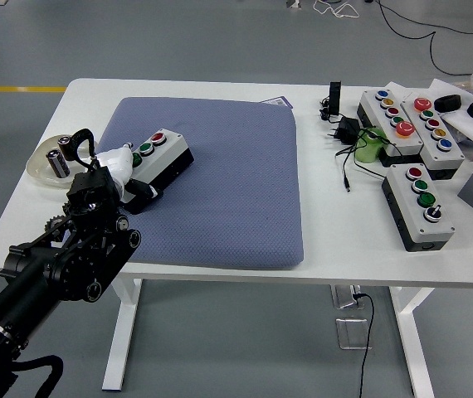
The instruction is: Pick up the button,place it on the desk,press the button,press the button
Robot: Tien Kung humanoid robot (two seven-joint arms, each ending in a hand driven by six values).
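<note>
A grey button box (160, 155) with a red and a green button on top lies on the blue-grey pad (220, 182), near the pad's left edge. My left hand (123, 168), with white fingers, is shut on the box's left end; its dark lower fingers wrap under the near side. The black left arm (62, 257) comes in from the lower left. My right arm is out of view.
A round dish (41, 170) with two small cylinders stands at the table's left edge. Three more button boxes (419, 203) lie at the right, with a black plug and cable (344, 133), a green object (369, 148) and black parts on a white sheet (469, 108).
</note>
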